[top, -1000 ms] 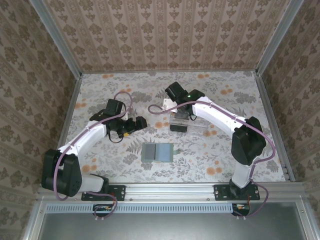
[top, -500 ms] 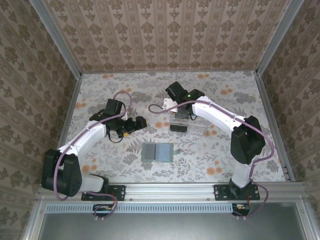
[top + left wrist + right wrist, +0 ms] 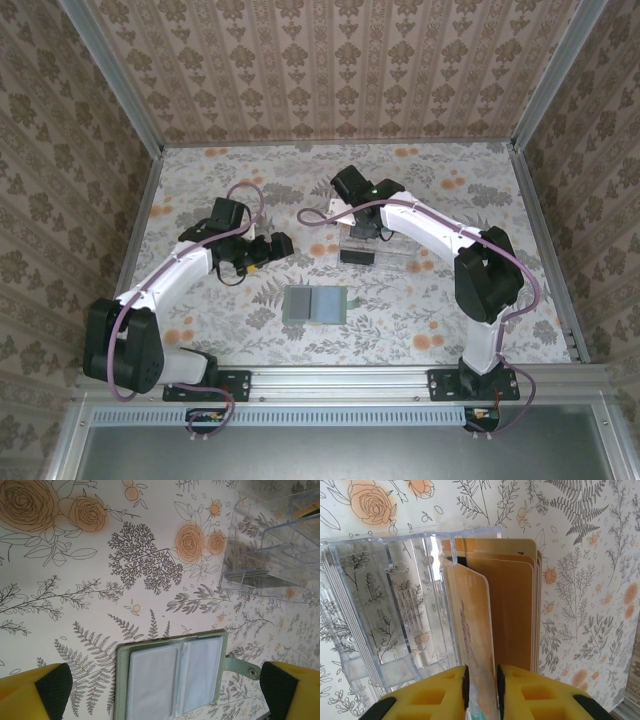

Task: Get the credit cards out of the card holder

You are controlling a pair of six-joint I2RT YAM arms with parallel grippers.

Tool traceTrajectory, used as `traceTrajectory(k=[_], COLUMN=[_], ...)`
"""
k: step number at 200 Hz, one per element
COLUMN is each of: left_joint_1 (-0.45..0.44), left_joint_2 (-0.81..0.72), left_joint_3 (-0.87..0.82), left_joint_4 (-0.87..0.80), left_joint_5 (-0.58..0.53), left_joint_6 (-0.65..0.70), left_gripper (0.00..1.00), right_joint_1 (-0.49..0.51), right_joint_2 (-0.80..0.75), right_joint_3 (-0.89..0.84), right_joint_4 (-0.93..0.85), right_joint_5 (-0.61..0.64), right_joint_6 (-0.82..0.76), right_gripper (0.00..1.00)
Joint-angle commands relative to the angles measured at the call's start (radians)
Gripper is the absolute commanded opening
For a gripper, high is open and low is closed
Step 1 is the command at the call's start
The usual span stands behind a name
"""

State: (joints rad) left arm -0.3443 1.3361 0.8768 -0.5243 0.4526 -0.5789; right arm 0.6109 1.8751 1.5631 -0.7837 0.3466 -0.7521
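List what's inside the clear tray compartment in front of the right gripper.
A stack of upright tan-orange cards in the clear tray; the nearest card leans between the right gripper's fingers. Their bottom edges are hidden behind those fingers.

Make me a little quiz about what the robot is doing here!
1. True or false: the wallet lies closed.
2. The card between the fingers of the right claw is: A tan, B purple, C black?
3. Fill in: the left claw is wide ____.
Key: 1 false; 2 A; 3 open.
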Motion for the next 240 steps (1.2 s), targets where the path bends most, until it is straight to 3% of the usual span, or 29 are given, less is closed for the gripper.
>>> traceTrajectory(k=[1,119,170,240], left_joint_1=[0.010,0.010,0.009,-0.035], left_joint_2=[0.007,0.011,0.003,-0.022], left_joint_3=[0.002,-0.004,-0.017,-0.112], left_joint_4=[0.005,0.009,0.009,0.060], left_joint_5=[0.020,0.026,0.031,0.045], left_joint_6=[0.013,0.012,0.003,-0.079], left_gripper=[1.00,1.00,1.00,0.90], right_joint_1=[-0.002,-0.011,-0.011,0.017], right_joint_2=[-0.017,-0.003,-0.068,-0.307], right_joint_3=[0.026,0.018,0.029,-0.089], right_joint_4=[0.013,0.095,0.070,0.037], right_joint_5=[0.040,0.154,0.086,-0.206], right_joint_6=[0.017,0.029,0.127,0.532], right_gripper=[0.32,0.39,0.43,0.32])
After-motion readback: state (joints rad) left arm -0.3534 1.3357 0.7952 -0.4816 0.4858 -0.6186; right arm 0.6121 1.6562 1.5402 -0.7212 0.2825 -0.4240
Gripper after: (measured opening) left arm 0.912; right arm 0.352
